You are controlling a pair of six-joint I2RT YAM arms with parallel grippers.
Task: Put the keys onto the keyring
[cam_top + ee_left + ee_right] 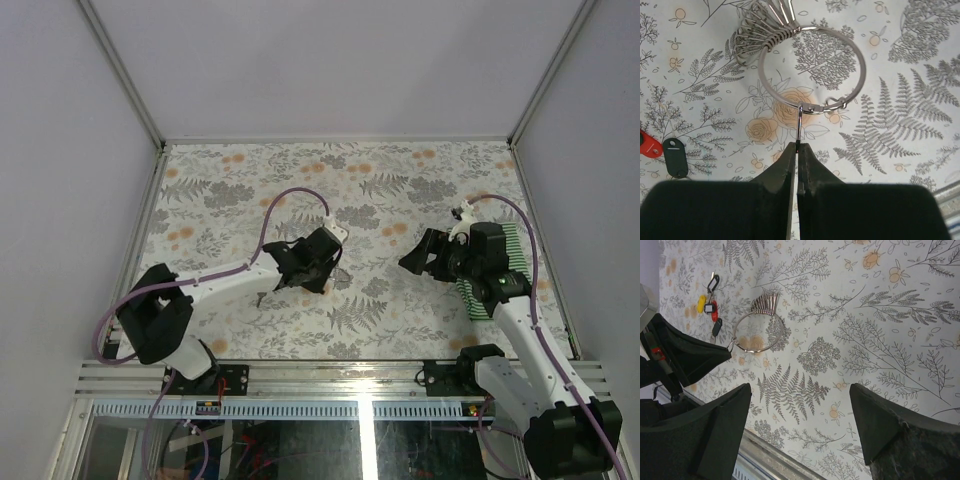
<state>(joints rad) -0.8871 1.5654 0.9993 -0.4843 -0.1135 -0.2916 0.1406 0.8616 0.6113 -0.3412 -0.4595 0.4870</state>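
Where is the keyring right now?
The keyring lies on the floral table on the left arm's side, top centre of the left wrist view, its small wire link pinched by the left gripper; the keys sit at lower left.

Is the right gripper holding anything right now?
No: the right gripper is open, jaws wide apart, with only the patterned tablecloth showing between them.

We log even, diffuse light from above; shadows faint and soft. Tablecloth (900, 125) sharp in wrist views; right gripper (800, 390) near lens, dark, blurred.
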